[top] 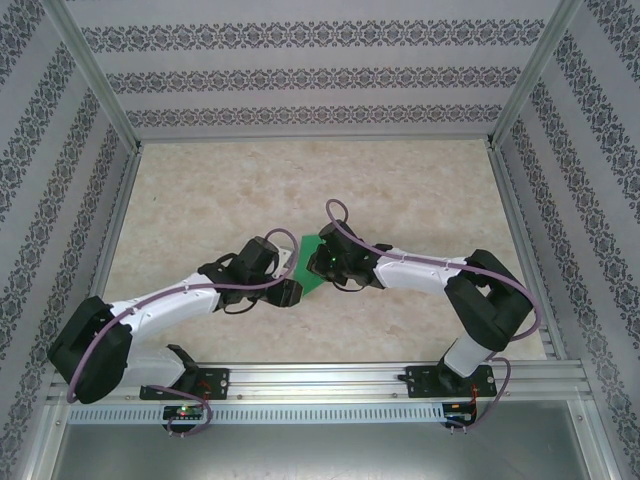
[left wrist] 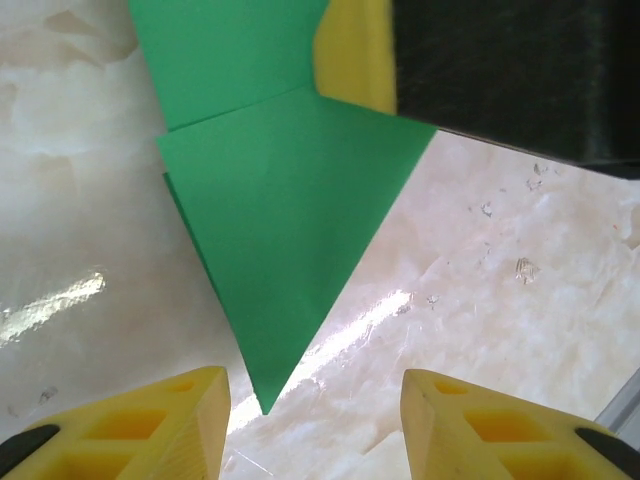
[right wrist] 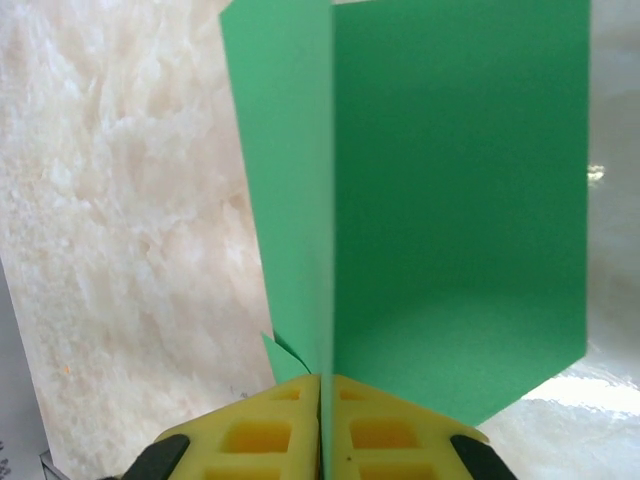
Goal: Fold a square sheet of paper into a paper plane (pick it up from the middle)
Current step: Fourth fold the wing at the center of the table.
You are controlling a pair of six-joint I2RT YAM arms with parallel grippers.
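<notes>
The bright green sheet of paper [top: 308,262] is folded to a sharp point with a centre crease and is held off the table between the two arms. My right gripper [right wrist: 325,380] is shut on its crease, and the two flaps [right wrist: 450,200] spread out to either side below the fingers. In the left wrist view the folded paper [left wrist: 290,220] narrows to a tip just ahead of my left gripper [left wrist: 312,375], which is open with nothing between its yellow fingers [left wrist: 190,420]. The right gripper's yellow finger [left wrist: 350,50] clamps the paper's crease near its middle. In the top view the left gripper [top: 285,278] sits beside the right gripper [top: 325,262].
The marble-patterned table top [top: 400,190] stretches beyond the arms. Patterned walls [top: 300,75] and aluminium posts [top: 110,100] enclose it on three sides. A metal rail [top: 320,380] carrying both arm bases runs along the near edge.
</notes>
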